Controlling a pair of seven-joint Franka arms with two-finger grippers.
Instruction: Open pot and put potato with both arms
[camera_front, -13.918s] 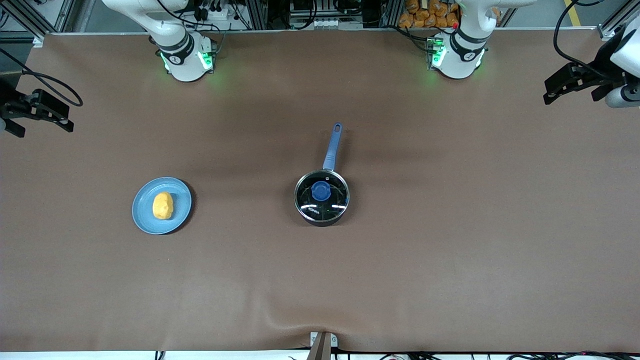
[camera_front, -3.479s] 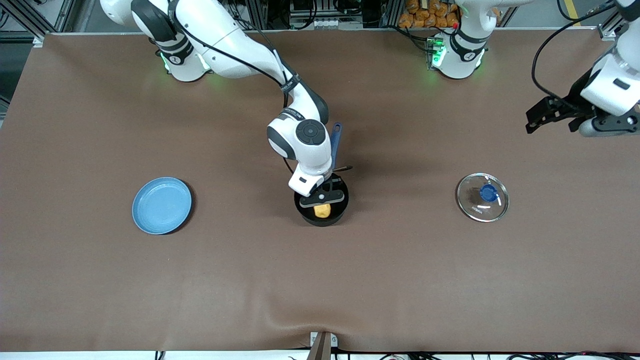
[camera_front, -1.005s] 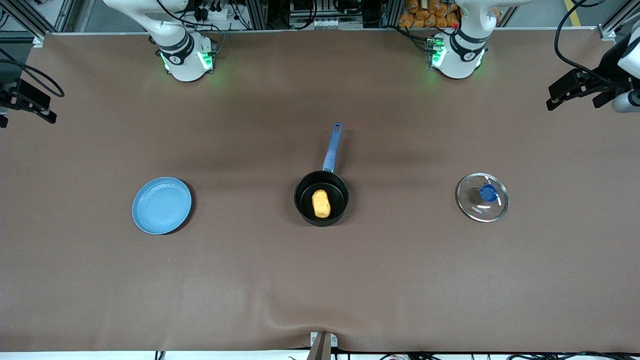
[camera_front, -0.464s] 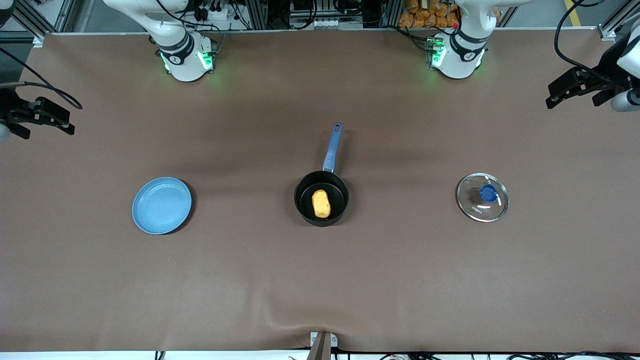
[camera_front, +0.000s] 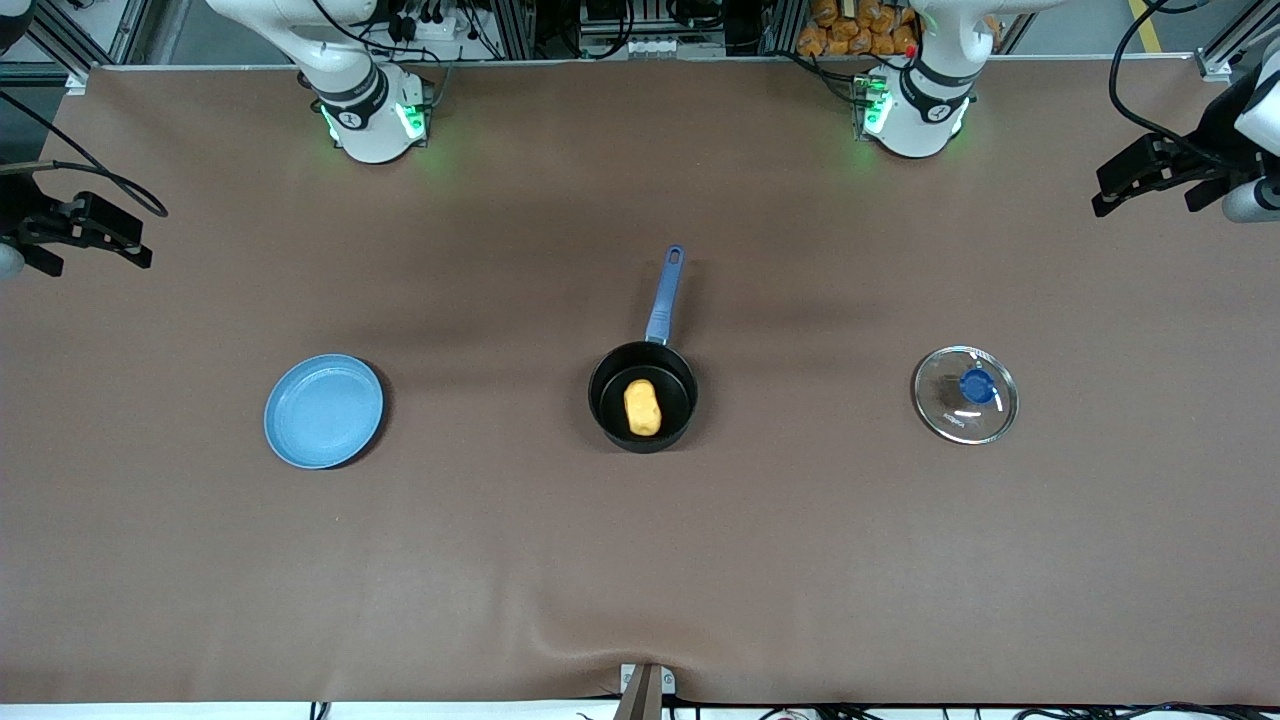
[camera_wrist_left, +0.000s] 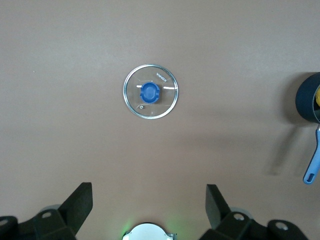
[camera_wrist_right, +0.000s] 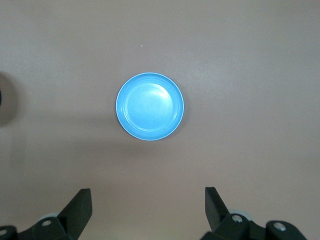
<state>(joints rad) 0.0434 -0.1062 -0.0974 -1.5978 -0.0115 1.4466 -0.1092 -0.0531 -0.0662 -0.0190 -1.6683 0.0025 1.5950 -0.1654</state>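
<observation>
Front view: small oval yellow-orange potato (camera_front: 643, 408) lies inside round black saucepan with blue handle (camera_front: 643, 397) mid-bench; clear glass lid with blue knob (camera_front: 965, 394) toward left arm's end, flat light-blue plate (camera_front: 323, 411) toward right arm's.
Left wrist view: left tool (camera_wrist_left: 149, 202) spread wide, holding nothing, over the lid.
Right wrist view: right tool (camera_wrist_right: 148, 205) likewise spread, over the plate.

Potato (camera_front: 643, 408) in pot (camera_front: 642, 432) mid-table (camera_front: 640, 560), between plate (camera_front: 323, 411) and lid (camera_front: 965, 394), all well apart.
</observation>
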